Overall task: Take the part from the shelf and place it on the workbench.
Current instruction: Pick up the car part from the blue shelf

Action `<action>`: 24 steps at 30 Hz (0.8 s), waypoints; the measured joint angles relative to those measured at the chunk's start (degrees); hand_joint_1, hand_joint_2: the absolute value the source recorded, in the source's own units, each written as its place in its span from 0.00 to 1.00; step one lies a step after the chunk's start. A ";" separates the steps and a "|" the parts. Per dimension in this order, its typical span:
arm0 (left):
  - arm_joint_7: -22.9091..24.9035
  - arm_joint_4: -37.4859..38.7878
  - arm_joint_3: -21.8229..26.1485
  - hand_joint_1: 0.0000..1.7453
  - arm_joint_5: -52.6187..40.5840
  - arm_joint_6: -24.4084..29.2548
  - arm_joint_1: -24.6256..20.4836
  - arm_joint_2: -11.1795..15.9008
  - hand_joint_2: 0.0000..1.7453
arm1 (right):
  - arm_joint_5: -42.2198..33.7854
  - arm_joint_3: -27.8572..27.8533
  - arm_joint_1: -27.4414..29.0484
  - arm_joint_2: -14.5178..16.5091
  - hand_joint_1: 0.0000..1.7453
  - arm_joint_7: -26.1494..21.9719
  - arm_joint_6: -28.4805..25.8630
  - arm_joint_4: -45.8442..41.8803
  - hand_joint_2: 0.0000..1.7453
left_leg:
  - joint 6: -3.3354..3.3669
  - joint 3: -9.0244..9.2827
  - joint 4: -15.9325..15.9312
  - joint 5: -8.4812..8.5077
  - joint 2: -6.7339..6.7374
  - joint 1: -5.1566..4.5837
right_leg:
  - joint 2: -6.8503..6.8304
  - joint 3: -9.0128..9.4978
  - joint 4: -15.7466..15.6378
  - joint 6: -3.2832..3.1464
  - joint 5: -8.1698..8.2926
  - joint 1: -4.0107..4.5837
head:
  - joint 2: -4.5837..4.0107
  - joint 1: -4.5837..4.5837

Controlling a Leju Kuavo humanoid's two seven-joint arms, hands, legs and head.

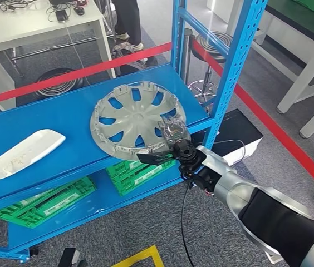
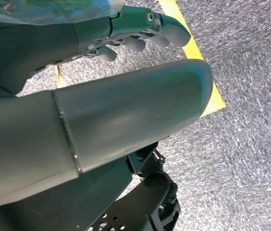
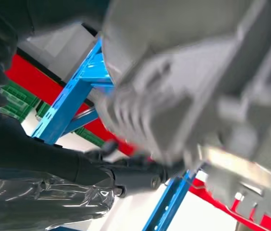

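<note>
Shelf (image 1: 54, 119): you are looking down at a blue metal rack whose upper deck is carrying two parts; its blue upright (image 1: 231, 67) is rising at the right front corner.
Floor (image 1: 155, 222): grey carpet is running under the rack, with red tape (image 1: 281, 136) crossing it and a yellow marking (image 1: 140, 257) lying near your feet.
Crates (image 1: 42, 203): green crates are sitting on the lower deck, under the upper one.
Hubcap (image 1: 136, 119): the silver wheel cover is lying on the upper deck near the right end, its near edge overhanging the deck's front lip.
White panel (image 1: 19, 153): a long white part is lying flat toward the left end, well apart from the hubcap.
Right hand (image 1: 170, 142): your right hand is gripping the hubcap's near rim, dark fingers (image 1: 153, 157) reaching under the edge and the plastic-wrapped palm pressing on top.
Left hand (image 2: 90, 125): it is hanging over the carpet, fingers (image 2: 170, 29) stretched out and holding nothing.
Person (image 1: 126, 22): someone's legs are standing beyond the rack.
</note>
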 joint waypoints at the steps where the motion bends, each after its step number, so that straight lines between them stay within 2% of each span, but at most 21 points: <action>1: 0.00 0.00 0.00 0.00 0.00 0.00 -0.02 0.00 0.00 | -0.01 0.01 -0.01 0.01 1.00 -0.04 0.00 0.16 1.00 | 0.00 0.00 0.00 0.00 0.00 0.00 | 0.00 0.00 0.00 0.00 0.00 0.00 | 0.01 0.00; 24: -0.05 0.00 0.00 0.00 0.00 0.00 0.20 -0.11 0.00 | -2.33 0.04 -1.66 -0.18 1.00 -0.51 -1.20 0.68 1.00 | 0.00 0.04 0.10 0.00 -0.01 0.00 | 0.00 0.07 0.00 0.00 0.00 0.00 | 0.01 0.00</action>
